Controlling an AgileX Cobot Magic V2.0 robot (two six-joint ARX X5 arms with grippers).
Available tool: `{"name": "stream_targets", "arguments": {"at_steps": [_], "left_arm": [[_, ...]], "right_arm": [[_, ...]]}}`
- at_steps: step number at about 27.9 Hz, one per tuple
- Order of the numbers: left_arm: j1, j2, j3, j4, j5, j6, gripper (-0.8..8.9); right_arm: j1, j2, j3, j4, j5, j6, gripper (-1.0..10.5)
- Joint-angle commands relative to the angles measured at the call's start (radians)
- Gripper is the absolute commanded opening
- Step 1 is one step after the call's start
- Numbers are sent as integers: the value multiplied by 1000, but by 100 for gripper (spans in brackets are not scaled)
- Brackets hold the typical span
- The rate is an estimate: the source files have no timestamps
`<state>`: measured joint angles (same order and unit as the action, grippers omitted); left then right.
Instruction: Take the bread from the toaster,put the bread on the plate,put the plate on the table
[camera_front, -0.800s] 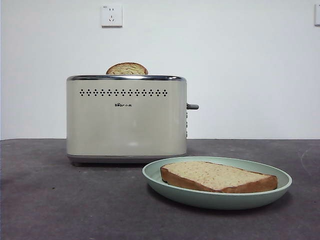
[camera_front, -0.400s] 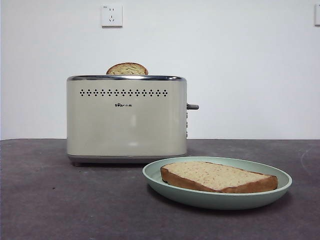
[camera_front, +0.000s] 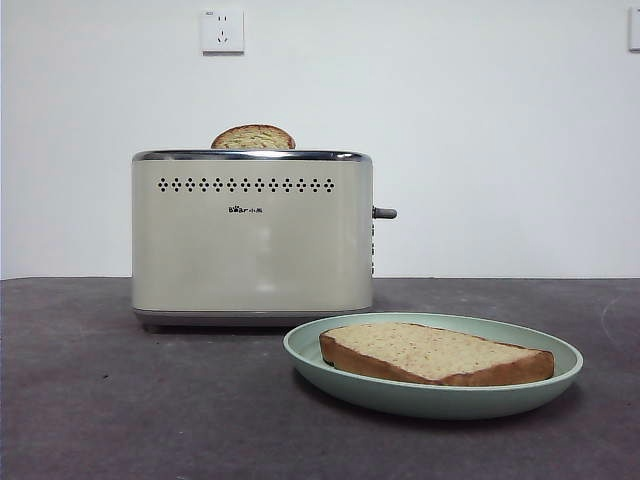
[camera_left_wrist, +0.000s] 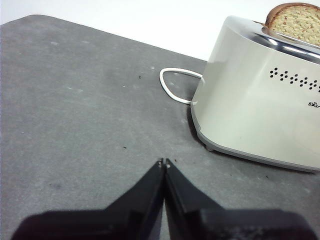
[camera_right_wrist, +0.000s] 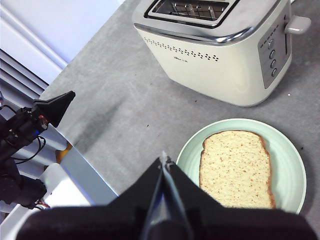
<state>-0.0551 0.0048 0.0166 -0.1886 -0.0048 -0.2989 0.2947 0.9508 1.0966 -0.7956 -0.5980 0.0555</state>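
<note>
Pale speckled bread (camera_front: 436, 353) lies flat in the green plate (camera_front: 310, 357), which sits on the grey surface (camera_front: 100, 400) just in front of the cream toaster (camera_front: 252, 240). Both the left gripper (camera_left_wrist: 164, 162) and right gripper (camera_right_wrist: 164, 161) hover with jaws closed, holding nothing.

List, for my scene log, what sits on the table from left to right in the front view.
Boxy cream toaster with a darker domed slice poking from its top → grey side lever → pale tan bread slice on round mint-green plate.

Front view low, level, wrist views angled down (all share toaster (camera_front: 252, 235))
</note>
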Motion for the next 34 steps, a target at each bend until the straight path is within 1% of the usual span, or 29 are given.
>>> {"name": "stream_targets", "arguments": {"at_steps": [1, 22, 23, 24, 25, 26, 28, 30, 31, 34], "left_arm": [[4, 0, -13, 5, 6, 14, -3], [4, 0, -13, 5, 6, 14, -3], [4, 0, -13, 5, 6, 14, -3], [4, 0, -13, 5, 6, 14, -3], [4, 0, -13, 5, 6, 14, -3], [4, 0, -14, 5, 6, 14, -3], [4, 0, -14, 5, 6, 14, -3], [4, 0, -13, 5, 6, 14, -3], [4, 0, -13, 5, 6, 14, -3], [4, 0, -13, 5, 6, 14, -3]], "right_arm": [[0, 0, -4, 2, 4, -5, 1], [0, -3, -4, 1, 3, -5, 1], [0, -3, -4, 5, 3, -15, 1], [0, -3, -5, 10, 8, -56, 1], [0, -2, -5, 15, 24, -104, 1], [-1, 1, -6, 23, 64, -150, 1], [-16, 2, -17, 66, 200, -216, 1], [-41, -4, -43, 122, 309, -228, 1], [-57, -15, -67, 158, 344, -224, 1], [-119, -69, -163, 269, 354, -196, 1]]}}
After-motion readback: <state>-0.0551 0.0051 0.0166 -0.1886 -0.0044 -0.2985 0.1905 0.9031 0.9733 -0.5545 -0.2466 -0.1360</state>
